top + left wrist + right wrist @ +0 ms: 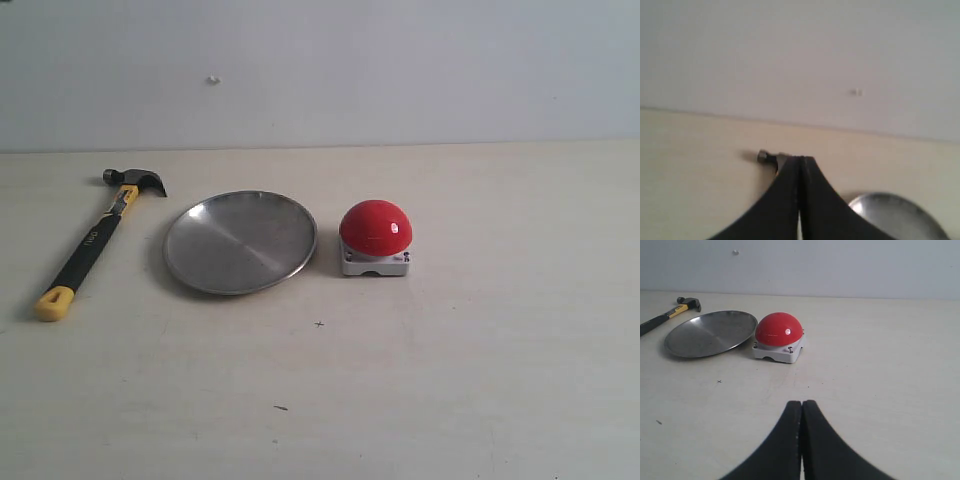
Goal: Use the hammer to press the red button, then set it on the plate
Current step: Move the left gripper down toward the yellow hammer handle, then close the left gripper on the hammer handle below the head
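Note:
The hammer lies flat on the table at the left, dark head toward the back, yellow butt toward the front. Right of it rests the silver plate, and right of that stands the red button on its grey base. Neither arm shows in the exterior view. My left gripper is shut with nothing in it; past its tips peeks the hammer head, with the plate rim off to one side. My right gripper is shut and empty, well short of the button, plate and hammer.
The pale wooden table runs back to a plain grey wall. Small dark specks mark the tabletop near the front.

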Motion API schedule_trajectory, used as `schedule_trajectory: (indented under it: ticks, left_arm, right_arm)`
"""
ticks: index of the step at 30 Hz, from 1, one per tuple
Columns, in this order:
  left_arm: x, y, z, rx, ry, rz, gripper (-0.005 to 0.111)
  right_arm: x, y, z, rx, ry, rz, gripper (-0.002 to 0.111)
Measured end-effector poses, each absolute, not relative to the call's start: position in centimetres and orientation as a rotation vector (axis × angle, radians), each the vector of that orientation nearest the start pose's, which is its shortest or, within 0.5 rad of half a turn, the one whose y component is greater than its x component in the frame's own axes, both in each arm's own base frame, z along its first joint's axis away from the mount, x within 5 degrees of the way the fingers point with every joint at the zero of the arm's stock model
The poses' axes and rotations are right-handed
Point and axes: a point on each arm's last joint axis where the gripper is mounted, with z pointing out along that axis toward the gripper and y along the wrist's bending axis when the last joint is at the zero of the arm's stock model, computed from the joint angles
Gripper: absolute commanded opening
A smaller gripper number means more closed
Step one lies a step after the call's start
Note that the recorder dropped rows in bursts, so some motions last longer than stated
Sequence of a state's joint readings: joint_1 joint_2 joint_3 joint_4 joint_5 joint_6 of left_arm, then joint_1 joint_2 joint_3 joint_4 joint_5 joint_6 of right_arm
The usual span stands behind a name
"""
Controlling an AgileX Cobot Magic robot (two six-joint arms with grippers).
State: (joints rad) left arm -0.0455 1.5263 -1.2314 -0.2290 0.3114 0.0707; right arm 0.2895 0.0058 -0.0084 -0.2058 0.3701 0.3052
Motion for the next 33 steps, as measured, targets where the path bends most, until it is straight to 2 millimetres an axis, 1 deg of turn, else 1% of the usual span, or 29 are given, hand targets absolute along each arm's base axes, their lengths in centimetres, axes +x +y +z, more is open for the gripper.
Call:
schedule_trajectory:
  ticks: [1,2,3,4,6,7,9,10,13,14,16,18,22,24,25,26,29,33]
  left_arm:
    - [38.0,-2.5,31.5,-0.023,2.237,-0.184,0.000]
    - [39.9,-2.7,30.5,0.000,2.318,-0.180,0.000]
    - [41.2,-2.8,29.6,0.020,2.395,-0.177,0.000]
    - [42.1,-2.9,28.8,0.037,2.471,-0.176,0.000]
    - [45.0,-2.8,27.3,0.068,2.621,-0.129,0.000]
    - [45.7,-2.7,26.3,0.069,2.675,-0.113,0.000]
    - [47.2,-2.6,25.3,0.078,2.734,-0.075,0.000]
    - [48.4,-2.5,24.4,0.080,2.767,-0.055,0.000]
    - [50.2,-2.6,23.2,0.090,2.779,-0.041,0.000]
    - [50.9,-2.8,22.2,0.098,2.787,-0.038,0.000]
    - [51.7,-3.0,21.6,0.119,2.774,-0.036,0.001]
    - [52.8,-3.4,20.3,0.135,2.758,-0.036,0.005]
    - [53.8,-4.2,18.8,0.168,2.749,-0.045,0.020]
    - [54.0,-4.7,17.8,0.193,2.758,-0.045,0.028]
    - [54.2,-5.1,17.1,0.209,2.767,-0.046,0.030]
    - [54.2,-5.5,16.6,0.224,2.776,-0.050,0.030]
    - [54.0,-6.2,16.3,0.241,2.788,-0.058,0.030]
    - [54.0,-6.1,16.2,0.240,2.794,-0.058,0.030]
  right_arm:
    - [5.3,0.9,18.3,-0.111,1.845,0.213,0.000]
    - [5.3,0.9,18.3,-0.111,1.845,0.213,0.000]
    - [5.3,0.9,18.3,-0.111,1.845,0.213,0.000]
    - [5.3,0.9,18.3,-0.111,1.845,0.213,0.000]
    - [5.3,0.9,18.3,-0.111,1.845,0.213,0.000]
    - [5.3,0.9,18.3,-0.111,1.845,0.213,0.000]
    - [5.3,0.9,18.3,-0.111,1.845,0.213,0.000]
    - [5.3,0.9,18.3,-0.111,1.845,0.213,0.000]
    - [5.3,0.9,18.3,-0.111,1.845,0.213,0.000]
    - [5.3,0.9,18.3,-0.111,1.845,0.213,0.000]
    - [5.3,0.9,18.3,-0.111,1.845,0.213,0.000]
    - [5.3,0.9,18.3,-0.111,1.845,0.213,0.000]
    - [5.3,0.9,18.3,-0.111,1.845,0.213,0.000]
    - [5.3,0.9,18.3,-0.111,1.845,0.213,0.000]
    - [5.3,0.9,18.3,-0.111,1.845,0.213,0.000]
    - [5.3,0.9,18.3,-0.111,1.845,0.213,0.000]
    - [5.3,0.9,18.3,-0.111,1.845,0.213,0.000]
    - [5.3,0.9,18.3,-0.111,1.845,0.213,0.000]
